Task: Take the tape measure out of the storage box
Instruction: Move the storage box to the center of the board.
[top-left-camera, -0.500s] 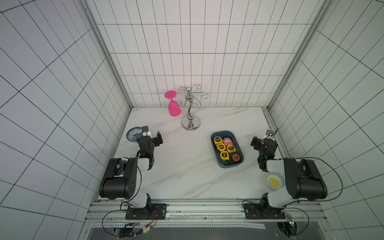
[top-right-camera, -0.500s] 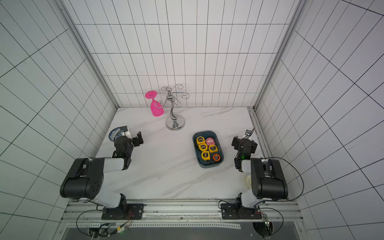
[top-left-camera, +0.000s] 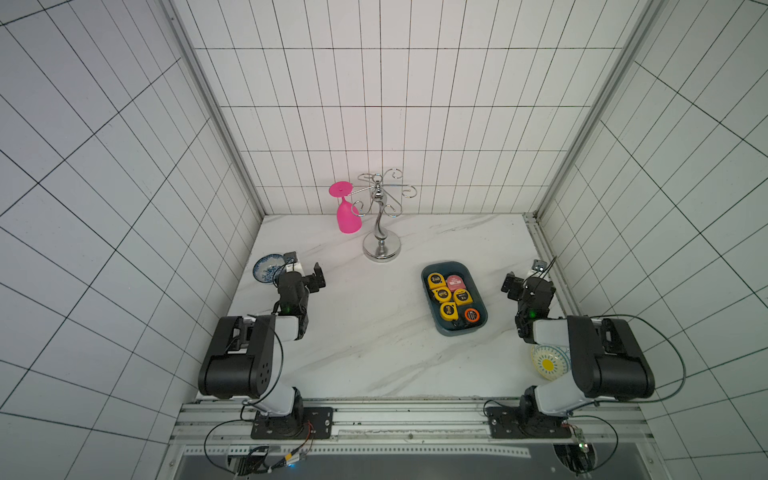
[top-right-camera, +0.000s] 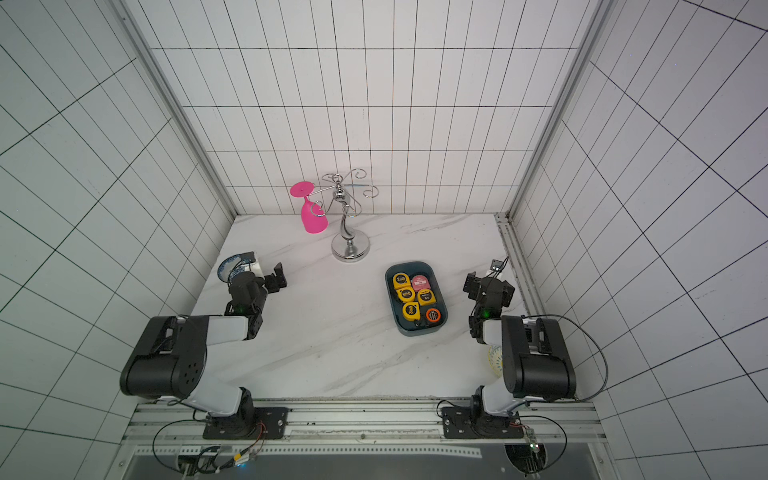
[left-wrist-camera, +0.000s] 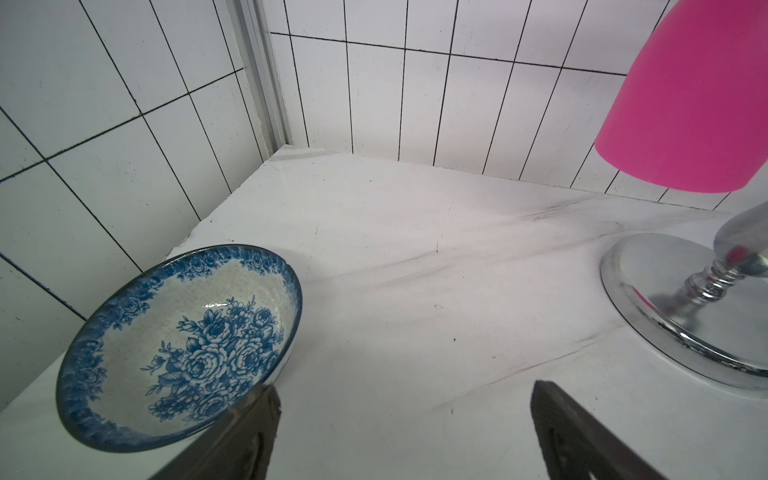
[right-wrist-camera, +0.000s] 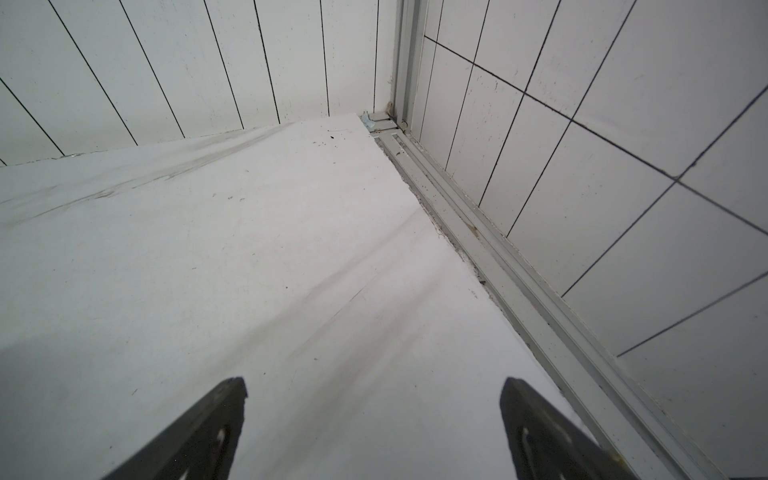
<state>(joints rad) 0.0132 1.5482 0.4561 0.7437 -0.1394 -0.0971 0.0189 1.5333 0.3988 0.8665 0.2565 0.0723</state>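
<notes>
- As both arms sit low at the table's sides, I see the shallow teal-blue plastic storage box (top-left-camera: 459, 331) right of centre on the white marble tabletop (top-left-camera: 374, 353).
- Six tape measures (top-left-camera: 441, 294) lie inside it: four yellow, one pink, one orange-and-black.
- My left gripper (left-wrist-camera: 405, 392) gapes wide and empty, just beside a blue-floral ceramic bowl (left-wrist-camera: 178, 349).
- My right gripper (right-wrist-camera: 374, 386) is spread wide too, over bare marble, apart from the box.
</notes>
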